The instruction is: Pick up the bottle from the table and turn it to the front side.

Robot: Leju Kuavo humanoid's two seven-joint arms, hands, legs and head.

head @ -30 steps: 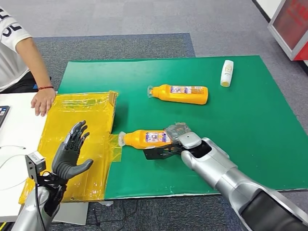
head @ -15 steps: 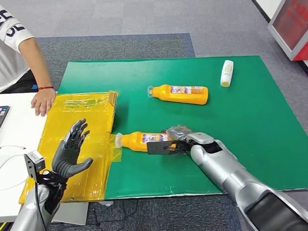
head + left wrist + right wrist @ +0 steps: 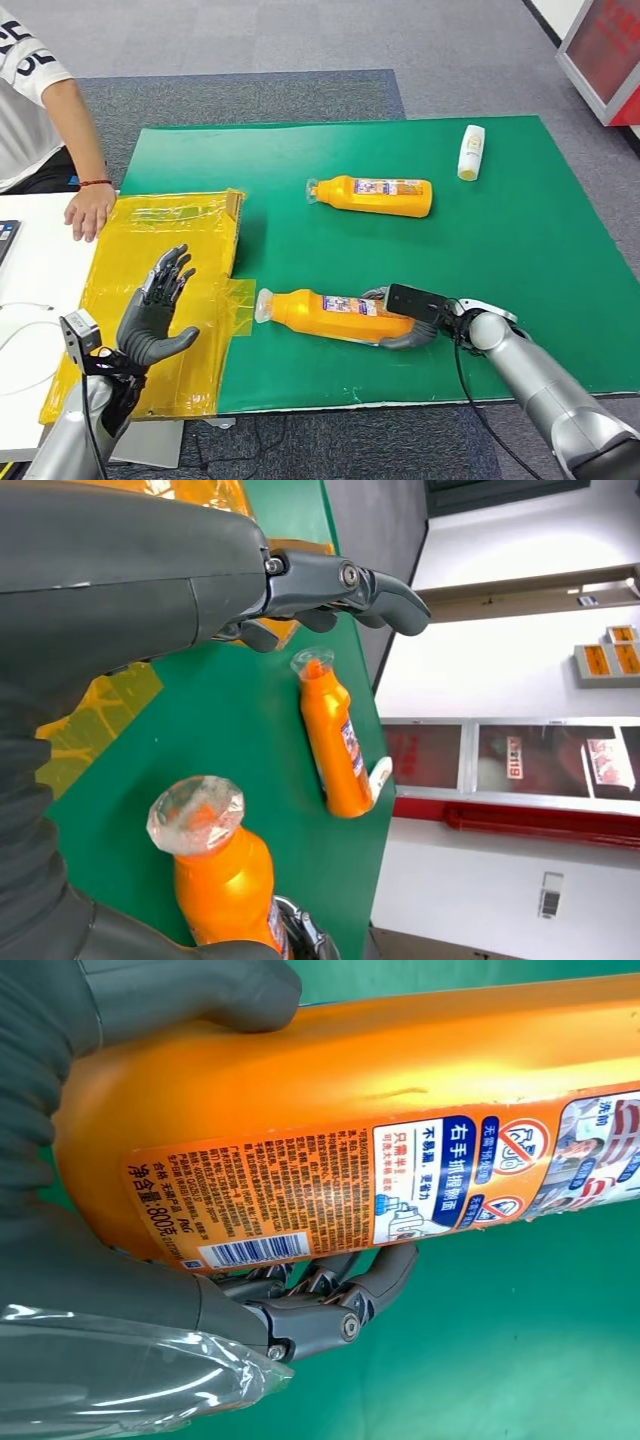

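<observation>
Head view: right hand (image 3: 411,322) grips the base end of the near orange bottle (image 3: 336,314), which is held on its side just above the green mat (image 3: 528,240), cap toward the yellow sheet (image 3: 151,250). Right wrist view shows its barcode label. Left hand (image 3: 155,315) is raised, fingers spread, holding nothing. A second bottle (image 3: 373,196) lies farther back.

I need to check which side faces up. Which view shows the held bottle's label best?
The right wrist view: the label lies close, its barcode and print sharp, in the right hand. The head view shows the whole bottle, label small. The left wrist view shows mainly its wrapped cap.
</observation>
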